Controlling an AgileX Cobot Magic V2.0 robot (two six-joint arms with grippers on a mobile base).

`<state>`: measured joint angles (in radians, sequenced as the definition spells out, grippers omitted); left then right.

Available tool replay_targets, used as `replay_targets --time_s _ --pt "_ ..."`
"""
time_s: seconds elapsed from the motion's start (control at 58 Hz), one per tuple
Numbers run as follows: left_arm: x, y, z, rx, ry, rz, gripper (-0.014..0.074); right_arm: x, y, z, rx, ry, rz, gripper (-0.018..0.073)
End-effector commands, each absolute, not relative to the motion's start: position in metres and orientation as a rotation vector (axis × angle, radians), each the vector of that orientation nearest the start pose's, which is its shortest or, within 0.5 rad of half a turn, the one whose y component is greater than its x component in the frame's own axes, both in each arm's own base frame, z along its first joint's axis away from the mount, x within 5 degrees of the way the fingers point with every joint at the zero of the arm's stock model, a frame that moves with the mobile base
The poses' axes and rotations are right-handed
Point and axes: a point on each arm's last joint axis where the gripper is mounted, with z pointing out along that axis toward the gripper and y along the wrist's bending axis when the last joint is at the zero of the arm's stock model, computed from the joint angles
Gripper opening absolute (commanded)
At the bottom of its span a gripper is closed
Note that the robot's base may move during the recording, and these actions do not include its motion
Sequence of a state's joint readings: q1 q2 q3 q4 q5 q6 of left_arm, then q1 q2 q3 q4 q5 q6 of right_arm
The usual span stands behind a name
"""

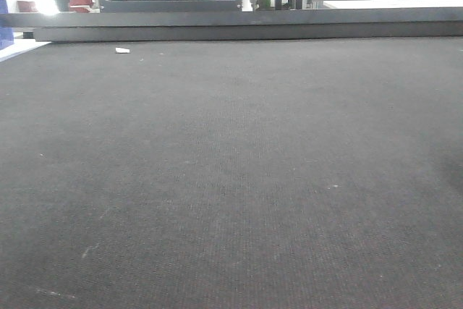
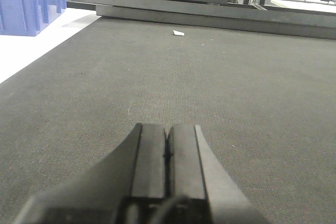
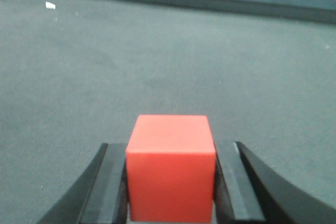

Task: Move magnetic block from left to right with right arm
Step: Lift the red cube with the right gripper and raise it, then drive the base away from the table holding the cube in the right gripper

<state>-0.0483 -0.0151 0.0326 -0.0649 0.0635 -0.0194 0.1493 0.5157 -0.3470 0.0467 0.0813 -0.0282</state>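
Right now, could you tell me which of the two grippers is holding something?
The right gripper: it clamps the red magnetic block, while the left gripper is shut on nothing.

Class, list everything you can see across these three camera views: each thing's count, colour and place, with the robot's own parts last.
mat: one, dark grey, the work surface.
magnetic block: one, red, in the robot's grip.
scrap: one, white, mat's far left.
crate: one, blue, beyond mat's left edge.
rail: one, black, mat's far edge.
left hand: one, black, shut, empty.
right hand: one, black, shut on the magnetic block.
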Motion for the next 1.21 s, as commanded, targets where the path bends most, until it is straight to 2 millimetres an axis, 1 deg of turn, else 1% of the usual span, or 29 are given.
replay_targets --time_s 0.0,0.224,0.5,1.19 --pt "0.056 -0.003 0.203 -0.032 1.48 -0.113 -0.0117 0.108 0.013 0.299 -0.09 1.595 0.098 0.0327" --pt "0.056 -0.003 0.203 -0.032 1.48 -0.113 -0.0117 0.096 -0.001 0.301 0.018 1.551 0.002 0.0327" --pt "0.056 -0.003 0.203 -0.032 1.48 -0.113 -0.0117 0.086 -0.001 0.306 0.02 1.492 0.0 0.0327" --pt "0.056 -0.003 0.203 -0.032 1.48 -0.113 -0.0117 0.086 -0.001 0.306 0.02 1.494 0.0 0.0327"
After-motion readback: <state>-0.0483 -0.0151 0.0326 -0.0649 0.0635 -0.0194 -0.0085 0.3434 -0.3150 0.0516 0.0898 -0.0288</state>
